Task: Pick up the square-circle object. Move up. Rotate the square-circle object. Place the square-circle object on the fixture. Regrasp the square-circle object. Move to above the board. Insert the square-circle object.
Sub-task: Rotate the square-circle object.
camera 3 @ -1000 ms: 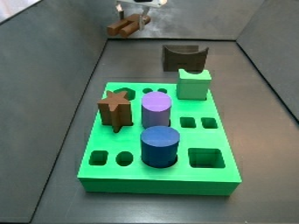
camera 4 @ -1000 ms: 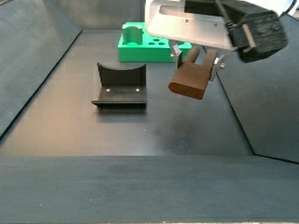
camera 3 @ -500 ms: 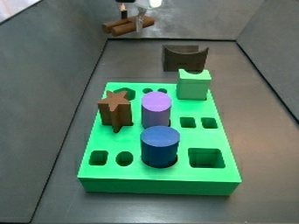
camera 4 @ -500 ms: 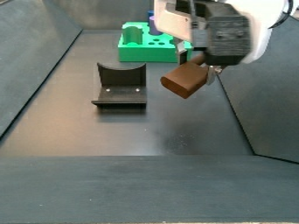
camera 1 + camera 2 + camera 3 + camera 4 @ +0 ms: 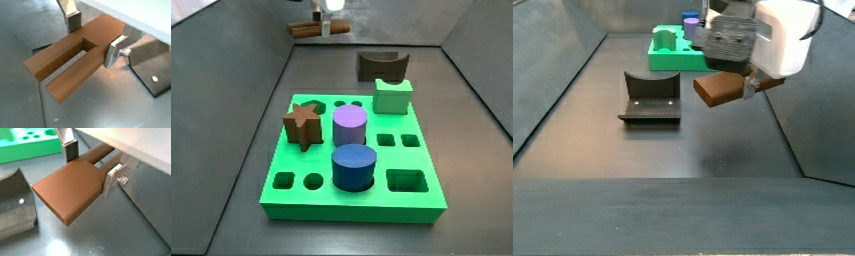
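The pincer (image 5: pixel 93 36) is clamped on the square-circle object (image 5: pixel 70 62), silver finger plates pressing its two opposite flat sides near its middle, so the peg sticks out free on both sides of the fingers (image 5: pixel 111 178) (prob. leaves one end clear to go down onto a support). In a side view the peg (image 5: pixel 720 88) hangs well above the dark floor, lying roughly level, not upright, which fits the rotate step being about done w/ placing next. The fixture (image 5: pixel 648 97) stands on the floor to one side & lower, scooped top facing up, nothing in it yet; peg is not over it. The board (image 5: pixel 353 157) w/ its purple (image 5: pixel 350 126) & blue cylinders (image 5: pixel 354 166), brown star peg (image 5: pixel 301 124) & pale green block (image 5: pixel 393 95) is well apart from the pincer (image 5: pixel 330 22), which sits high at the far end, so insertion looks a long way off
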